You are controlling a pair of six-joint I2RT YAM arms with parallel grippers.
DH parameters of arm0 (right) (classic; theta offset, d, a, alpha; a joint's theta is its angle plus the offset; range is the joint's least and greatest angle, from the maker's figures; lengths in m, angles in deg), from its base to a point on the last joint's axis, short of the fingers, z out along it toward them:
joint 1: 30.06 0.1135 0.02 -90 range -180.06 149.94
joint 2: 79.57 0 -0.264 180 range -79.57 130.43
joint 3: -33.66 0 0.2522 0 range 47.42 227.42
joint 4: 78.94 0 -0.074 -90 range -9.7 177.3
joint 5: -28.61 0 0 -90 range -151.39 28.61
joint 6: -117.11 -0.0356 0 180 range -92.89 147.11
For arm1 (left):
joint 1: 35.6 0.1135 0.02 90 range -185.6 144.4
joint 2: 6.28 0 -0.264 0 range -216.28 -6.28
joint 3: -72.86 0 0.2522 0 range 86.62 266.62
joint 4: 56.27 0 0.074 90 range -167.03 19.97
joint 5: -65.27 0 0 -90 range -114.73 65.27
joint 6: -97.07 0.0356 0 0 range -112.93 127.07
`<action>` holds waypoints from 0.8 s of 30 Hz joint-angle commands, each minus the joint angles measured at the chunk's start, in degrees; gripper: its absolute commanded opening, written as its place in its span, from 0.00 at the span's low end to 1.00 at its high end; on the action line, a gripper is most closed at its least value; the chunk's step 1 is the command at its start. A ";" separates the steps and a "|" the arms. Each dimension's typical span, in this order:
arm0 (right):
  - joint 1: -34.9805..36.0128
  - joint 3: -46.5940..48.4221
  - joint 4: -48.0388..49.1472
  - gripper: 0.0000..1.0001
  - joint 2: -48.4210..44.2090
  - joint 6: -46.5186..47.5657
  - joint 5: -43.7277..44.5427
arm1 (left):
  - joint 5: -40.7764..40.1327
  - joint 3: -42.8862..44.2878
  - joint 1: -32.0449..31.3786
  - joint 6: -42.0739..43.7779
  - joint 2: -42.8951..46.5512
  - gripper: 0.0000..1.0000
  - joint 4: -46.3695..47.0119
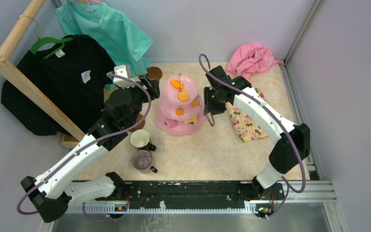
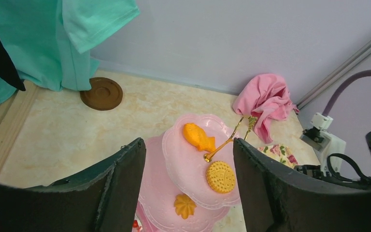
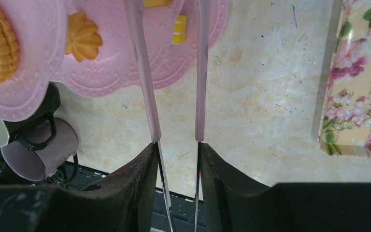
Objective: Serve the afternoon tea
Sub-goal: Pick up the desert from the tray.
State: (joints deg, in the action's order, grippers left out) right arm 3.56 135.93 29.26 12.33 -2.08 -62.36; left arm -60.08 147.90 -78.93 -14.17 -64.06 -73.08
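Right pincer (image 3: 176, 147) clenches pink tongs (image 3: 143, 72), tips cut off; left pincer (image 2: 188, 145) gapes above cake stand (image 2: 181, 155).

The cake stand (image 1: 165, 99) was pink, its tiers embossed with fine raised scrolls, and its loop (image 2: 224, 142) was gold. On it lay an orange fish-shaped snack (image 2: 199, 137), a golden-brown round biscuit (image 2: 221, 176) and an orange flower-shaped cookie (image 2: 184, 205). One mug (image 1: 139, 138) was black outside and white inside, the other mug (image 1: 142, 159) grey-purple. The saucer (image 2: 101, 93) was dark brown. The bench (image 1: 207, 150) was beige with pale marbling. The mat (image 3: 357, 92) had a cream-yellow ground printed with pink roses and green leaves. The cloth (image 1: 251, 59) was bright pink. One shirt (image 1: 106, 29) was teal. The other shirt (image 1: 53, 92) was black, on a green hanger (image 1: 46, 43). The tongs (image 3: 145, 87) had pale pink arms turning silver at the black right tool (image 3: 178, 147). The left tool (image 2: 187, 145) was black too.
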 commanded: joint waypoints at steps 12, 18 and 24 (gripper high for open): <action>-11.68 -8.39 -1.44 0.34 -14.10 -0.89 3.07 | 16.03 -0.18 14.93 -13.26 -3.29 0.74 -5.50; -15.13 -11.82 -1.60 0.34 -17.16 -0.23 3.27 | 27.01 -4.29 21.86 -17.01 -5.16 0.73 -3.39; -18.94 -15.22 -1.90 0.34 -19.12 -0.21 4.77 | 37.04 -10.49 27.14 -21.60 -7.35 0.71 1.00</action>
State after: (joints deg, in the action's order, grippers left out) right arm -13.07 121.70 26.81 -3.63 -2.65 -59.59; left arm -32.89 140.73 -54.51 -31.57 -70.16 -76.34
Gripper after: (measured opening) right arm 0.345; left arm 0.719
